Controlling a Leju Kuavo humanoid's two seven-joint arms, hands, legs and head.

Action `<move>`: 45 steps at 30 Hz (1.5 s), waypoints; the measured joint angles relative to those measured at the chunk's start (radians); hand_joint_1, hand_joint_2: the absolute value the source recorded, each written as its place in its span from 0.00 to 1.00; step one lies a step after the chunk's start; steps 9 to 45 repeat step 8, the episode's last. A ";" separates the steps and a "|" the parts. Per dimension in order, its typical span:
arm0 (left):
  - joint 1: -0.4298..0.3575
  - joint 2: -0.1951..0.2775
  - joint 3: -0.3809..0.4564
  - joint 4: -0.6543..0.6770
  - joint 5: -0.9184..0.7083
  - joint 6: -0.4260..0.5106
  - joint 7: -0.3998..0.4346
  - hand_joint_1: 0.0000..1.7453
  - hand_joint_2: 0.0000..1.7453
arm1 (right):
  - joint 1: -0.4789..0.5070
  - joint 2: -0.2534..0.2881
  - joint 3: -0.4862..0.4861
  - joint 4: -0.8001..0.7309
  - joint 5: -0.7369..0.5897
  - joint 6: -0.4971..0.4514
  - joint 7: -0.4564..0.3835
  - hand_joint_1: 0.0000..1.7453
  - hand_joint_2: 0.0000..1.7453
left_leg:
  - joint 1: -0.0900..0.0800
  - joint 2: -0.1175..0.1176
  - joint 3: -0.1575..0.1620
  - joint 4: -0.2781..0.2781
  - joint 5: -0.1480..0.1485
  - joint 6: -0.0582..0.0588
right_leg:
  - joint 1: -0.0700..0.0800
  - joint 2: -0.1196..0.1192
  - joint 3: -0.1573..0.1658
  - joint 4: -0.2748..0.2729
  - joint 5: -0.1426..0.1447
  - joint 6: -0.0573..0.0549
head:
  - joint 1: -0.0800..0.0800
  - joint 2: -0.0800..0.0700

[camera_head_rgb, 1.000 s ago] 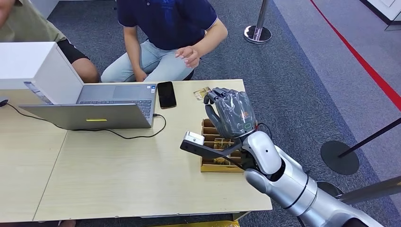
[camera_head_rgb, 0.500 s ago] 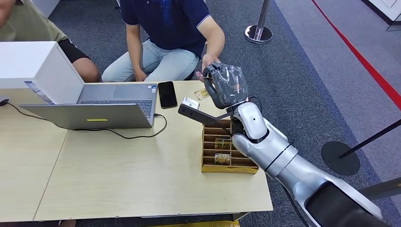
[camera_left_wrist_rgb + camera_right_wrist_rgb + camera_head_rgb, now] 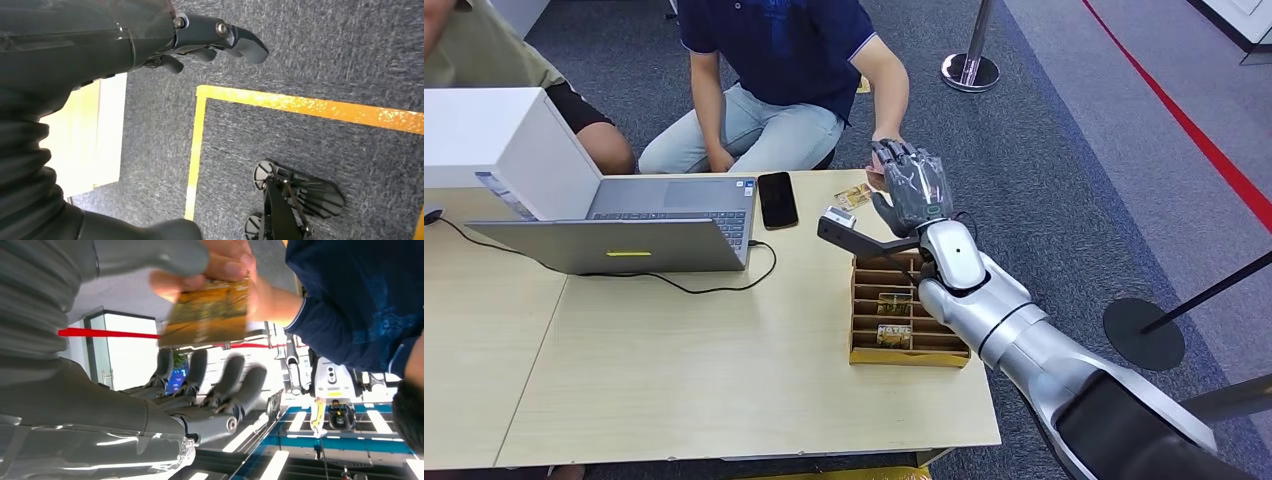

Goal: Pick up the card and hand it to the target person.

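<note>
In the right wrist view a yellow-brown card is pinched by the fingers of a person's hand. My right hand is raised over the table's far edge, right against that hand. Its thumb lies beside the card and its dark fingers stand off the card with a gap. The person in a dark blue shirt sits behind the table. My left hand hangs over the carpet and holds nothing.
A wooden slotted card box with cards stands by the table's right edge, under my right forearm. Another card, a black phone, an open laptop and a white box lie on the table. A second person sits far left.
My right hand moved from above the card box and reached forward to the person. The person's hand came out to meet it and took hold of the card.
</note>
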 joint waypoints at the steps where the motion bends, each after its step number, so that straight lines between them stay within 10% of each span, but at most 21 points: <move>1: 0.000 0.000 0.000 0.000 0.000 0.000 0.000 0.00 0.00 | 0.000 0.000 0.000 0.004 0.000 0.002 0.002 0.00 1.00 | 0.000 0.000 0.000 0.000 0.000 0.000 | 0.000 0.000 0.000 0.000 0.000 0.000 | 0.000 0.000; 45: 0.000 0.000 0.000 0.000 0.001 0.002 0.007 0.00 0.00 | 0.002 -0.003 0.000 0.020 0.006 0.009 0.023 0.00 1.00 | 0.000 0.000 0.001 0.000 0.000 0.000 | 0.000 0.000 0.000 0.000 0.000 0.000 | 0.000 0.000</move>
